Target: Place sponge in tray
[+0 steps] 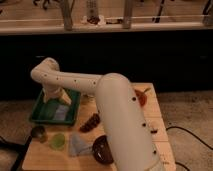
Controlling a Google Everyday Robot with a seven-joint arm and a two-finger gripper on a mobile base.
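Since the sponge (62,112) lay flat inside the tray (39,111), toward its right side, your placing looked done. Your gripper (58,96) hung just above it with jaws spread, holding nothing, which suits a release. Cloth (79,145) and bowl (102,150) sat side by side on the table (152,117), out of your way.

Cream hand (59,99) over green tray (44,111), light-blue sponge (63,113), dark brown bowl (102,150)
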